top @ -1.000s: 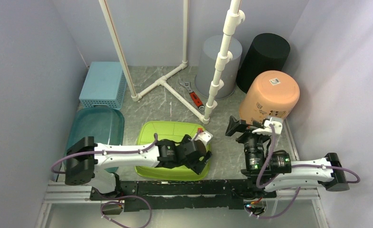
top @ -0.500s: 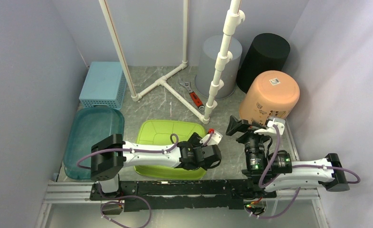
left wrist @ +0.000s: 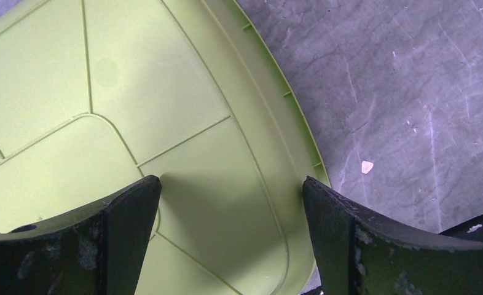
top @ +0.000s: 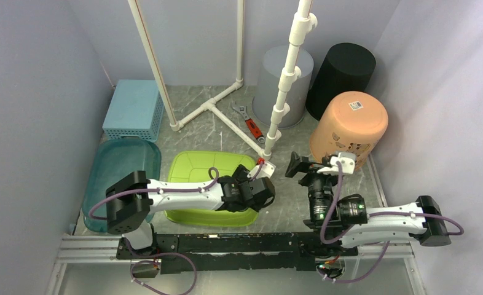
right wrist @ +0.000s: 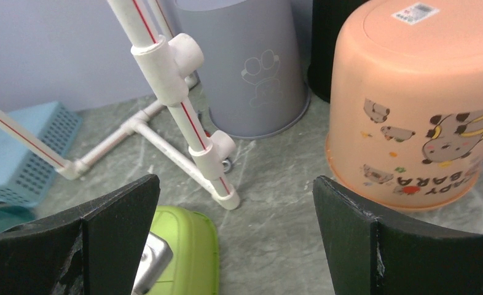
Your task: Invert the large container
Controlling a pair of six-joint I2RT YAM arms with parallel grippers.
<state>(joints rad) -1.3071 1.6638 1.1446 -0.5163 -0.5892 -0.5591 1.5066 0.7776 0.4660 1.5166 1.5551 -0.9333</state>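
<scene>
The green plastic basin (top: 193, 167) lies toward seven o'clock on the table (top: 217, 132), seemingly bottom-up. It looks light, stiff and slippery, so its three o'clock rim offers the best hold. The left end effector (left wrist: 230, 182) hovers above it, fingers apart and empty. The right end effector (right wrist: 236, 182) is also apart.

The lime-green container (top: 199, 169) bears moulded lines. Right of it, the peach bucket (top: 349, 123) carries cartoon animals on a grey-marbled table (top: 208, 132).

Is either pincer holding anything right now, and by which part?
Nothing is held. The left pincer stands open over the green container; the right pincer is open with nothing between its fingers.
</scene>
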